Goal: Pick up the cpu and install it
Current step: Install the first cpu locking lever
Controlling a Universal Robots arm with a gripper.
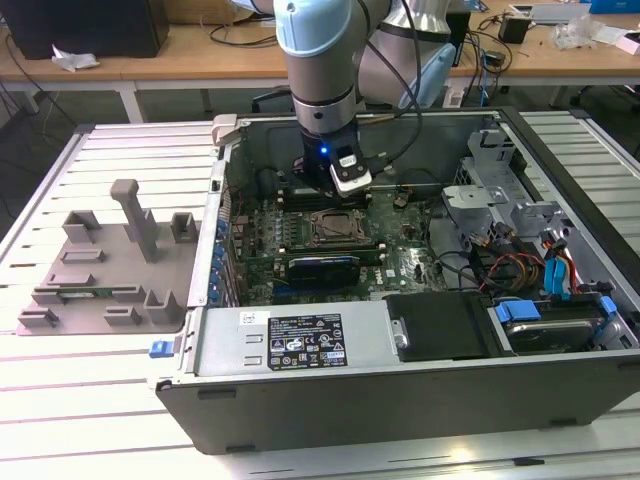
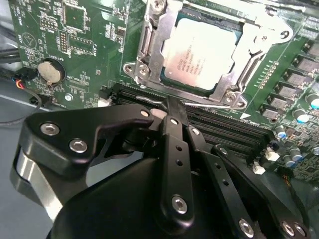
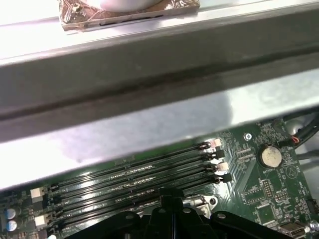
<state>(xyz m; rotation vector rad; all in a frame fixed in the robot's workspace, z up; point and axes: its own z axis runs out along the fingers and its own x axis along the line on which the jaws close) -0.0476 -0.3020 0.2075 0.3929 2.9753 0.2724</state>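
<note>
— Silvery metal, square, in the second wrist view: is that the cpu (image 2: 199, 55)?

— Yes. It lies flat inside the socket frame (image 2: 148, 55), whose metal bars surround it on every side. Whether the frame is latched down I cannot tell.

— And the claw?

— The gripper (image 2: 174, 107) hangs over the motherboard (image 2: 89, 30), just beside the socket and above the black memory slots (image 2: 224, 124). Its fingers are drawn together with nothing between them. The cpu lies clear of the fingertips.

— What does the first wrist view contribute?

— The opposite outlook. A grey sheet-metal case wall (image 3: 149, 114) crosses the picture. Four memory slots run between that wall and the fingertips. A round coin cell (image 3: 270, 156) sits on the green board near the slots' ends.

— And the exterior view?

— The overall layout and the containers. The arm (image 1: 320, 60) stands over the open computer case (image 1: 400, 400). The case holds the motherboard and a labelled power supply (image 1: 300, 340) along its near wall. At the exterior view's right it holds a drive bay (image 1: 560, 300) with blue tabs and coloured cables. On the slatted table (image 1: 60, 400), just beside the case at the exterior view's left, rests the grey plastic tray (image 1: 110, 290) with its upright posts.
</note>
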